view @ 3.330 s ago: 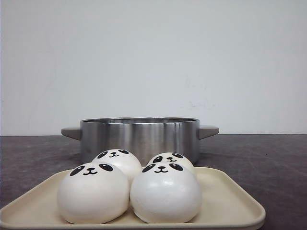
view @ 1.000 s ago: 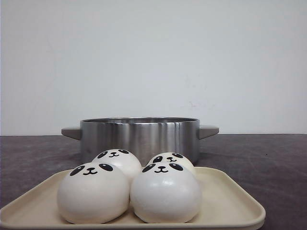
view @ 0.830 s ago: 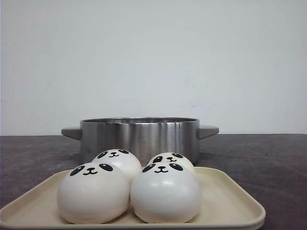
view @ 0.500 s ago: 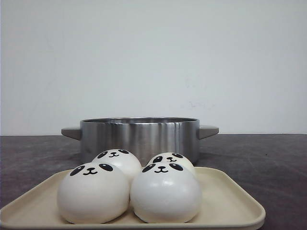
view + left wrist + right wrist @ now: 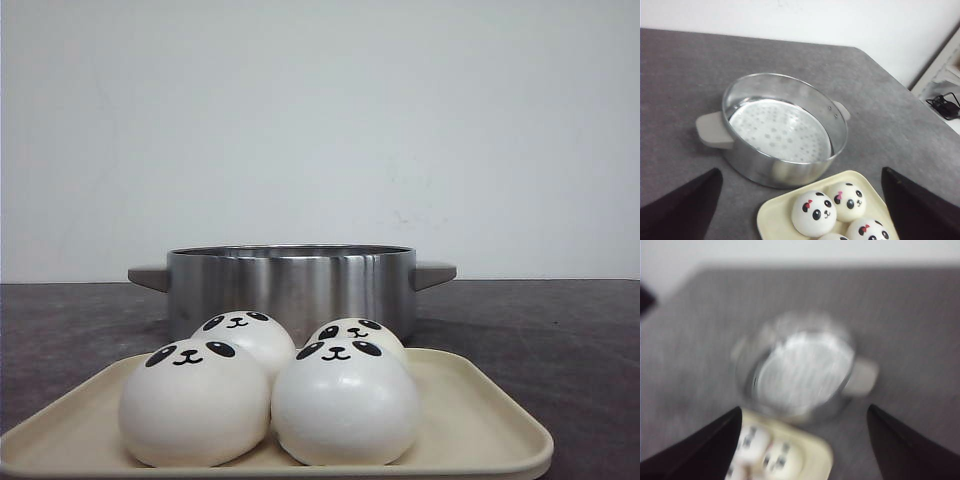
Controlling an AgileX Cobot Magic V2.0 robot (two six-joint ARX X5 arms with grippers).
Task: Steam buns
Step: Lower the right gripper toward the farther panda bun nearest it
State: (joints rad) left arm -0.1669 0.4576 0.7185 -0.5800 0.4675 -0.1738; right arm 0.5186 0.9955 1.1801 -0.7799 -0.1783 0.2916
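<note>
Both grippers hang up in the air with nothing in them. On the left gripper [image 5: 800, 220] the two dark fingers [image 5: 682, 205] are spread wide apart. The right gripper [image 5: 802, 450] has its fingers [image 5: 707, 447] wide apart too, but that picture is blurry.

Four round white buns with black panda faces [image 5: 270, 395] sit close together on a flat cream plastic tray [image 5: 480, 425]. The tray lies on the dark grey table [image 5: 560, 330], just in front of the shiny round metal steamer pot [image 5: 290, 280]. Inside that pot is a white plate full of small holes [image 5: 777, 131]. The pot has two grey handles [image 5: 712, 131], one on each side.
</note>
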